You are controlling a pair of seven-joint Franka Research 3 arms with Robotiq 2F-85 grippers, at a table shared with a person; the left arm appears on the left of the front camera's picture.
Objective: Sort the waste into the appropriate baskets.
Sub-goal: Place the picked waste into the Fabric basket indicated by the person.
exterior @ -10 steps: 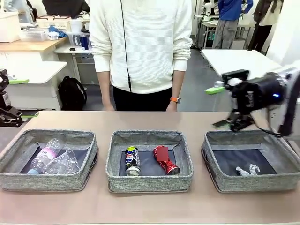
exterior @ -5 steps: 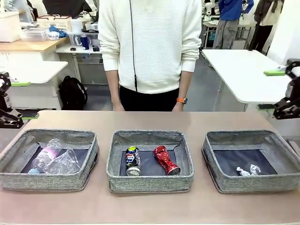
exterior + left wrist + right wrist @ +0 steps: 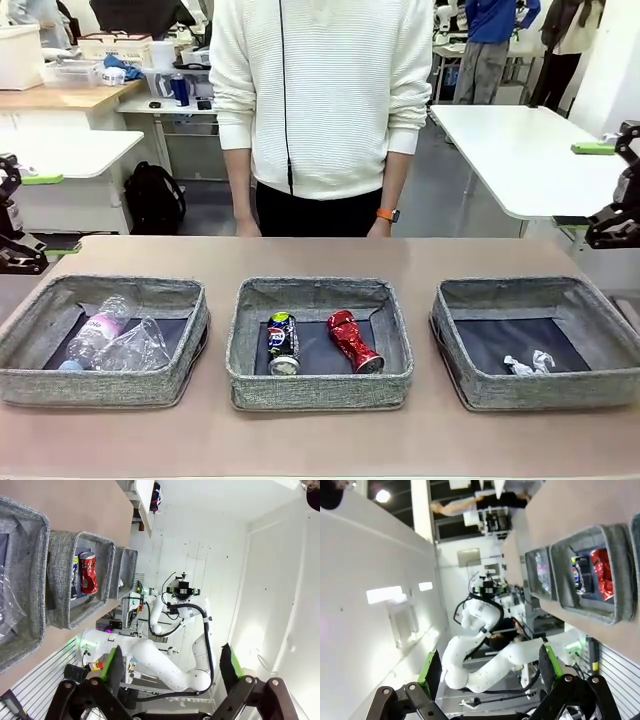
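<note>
Three shallow rectangular grey woven-fabric baskets with dark floors stand in a row on the tan table, each apart from its neighbour. The left basket contains a clear plastic bottle with pink label and blue cap, lying on its side, and a clear plastic cup touching it. The middle basket contains a dark blue-black can and a crushed red can, lying side by side with a small gap between them. The right basket holds small crumpled white scraps near its front wall. The left gripper is raised clear of the table at its left edge, its green-padded fingers spread fully apart with nothing between them. The right gripper is positioned off the right edge, likewise spread wide and holding nothing. A person in a white knitted sweater stands at the far side, arms hanging.
</note>
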